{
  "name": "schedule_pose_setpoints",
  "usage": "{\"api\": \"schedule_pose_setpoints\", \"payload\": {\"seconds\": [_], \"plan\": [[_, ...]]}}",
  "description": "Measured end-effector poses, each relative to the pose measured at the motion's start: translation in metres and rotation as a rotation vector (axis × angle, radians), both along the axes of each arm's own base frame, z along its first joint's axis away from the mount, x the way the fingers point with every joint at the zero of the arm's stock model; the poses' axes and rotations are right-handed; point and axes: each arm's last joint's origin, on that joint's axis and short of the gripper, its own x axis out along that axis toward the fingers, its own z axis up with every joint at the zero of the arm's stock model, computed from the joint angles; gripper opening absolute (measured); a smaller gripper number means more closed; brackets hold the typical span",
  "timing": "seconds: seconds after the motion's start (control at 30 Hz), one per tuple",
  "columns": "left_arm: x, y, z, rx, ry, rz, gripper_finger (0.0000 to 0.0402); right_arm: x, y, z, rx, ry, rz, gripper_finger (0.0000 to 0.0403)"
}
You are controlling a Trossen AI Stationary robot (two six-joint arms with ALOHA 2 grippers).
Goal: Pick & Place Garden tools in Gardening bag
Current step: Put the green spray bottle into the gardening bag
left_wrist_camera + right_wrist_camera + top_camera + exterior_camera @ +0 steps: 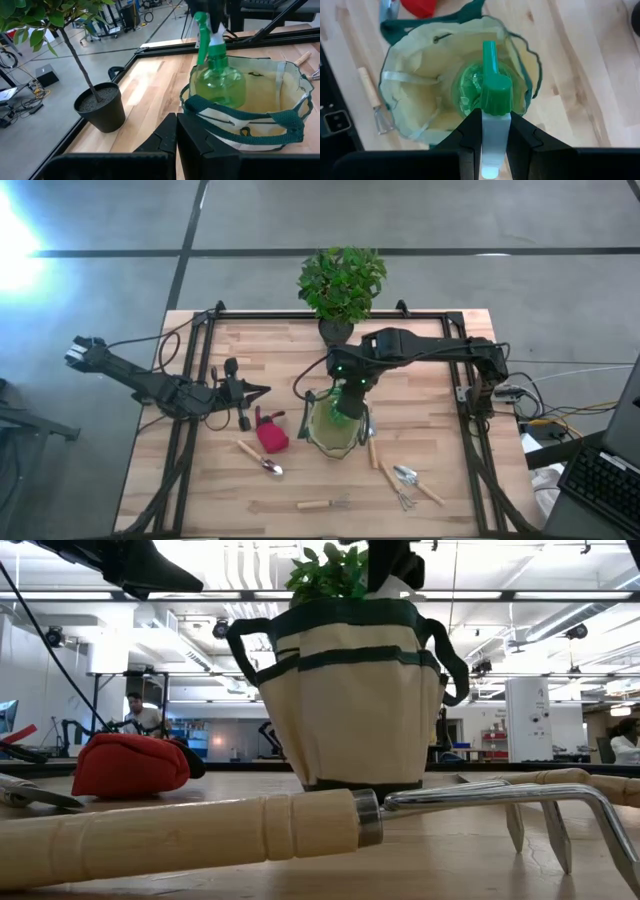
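Observation:
The khaki gardening bag (pixel 330 432) with dark green trim stands open on the table's middle, also seen in the left wrist view (pixel 260 120). My right gripper (pixel 495 131) hangs above its mouth, shut on the green spray bottle (pixel 218 80), whose round body sits low in the mouth. My left gripper (pixel 262 391) waits shut to the bag's left. On the wood lie a red item (pixel 272 436), a trowel (pixel 261 459), a rake (pixel 322 504) and more wooden-handled tools (pixel 405 478). My right gripper pinches the spray bottle's white head (pixel 495 142) between its two fingers, just behind the green nozzle (pixel 496 92). The fingers come from above, pointing steeply down. The bottle hangs upright below them, its body (pixel 469 91) within the bag's mouth; whether it rests on the bag's bottom is hidden.
A leafy plant in a dark pot (pixel 340 288) stands at the table's far edge behind the bag. A black frame (pixel 470 395) runs along the table's sides. One tool (pixel 372 448) lies close against the bag's right side. In the low view the rake (pixel 300 825) fills the foreground.

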Motion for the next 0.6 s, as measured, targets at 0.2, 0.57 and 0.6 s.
{"api": "schedule_pose_setpoints", "payload": {"seconds": [0.2,0.57,0.6], "plan": [[0.0,0.0,0.0,0.0,0.0,0.0,0.0014,0.006,-0.009,-0.009,0.0,-0.027,-0.025,0.0054],[0.0,0.0,0.0,0.0,0.0,0.0,0.0014,0.005,-0.019,-0.016,0.003,-0.008,-0.052,0.0054],[0.0,0.0,0.0,0.0,0.0,0.0,0.0014,0.005,-0.019,-0.016,0.004,-0.009,-0.049,0.0054]]}}
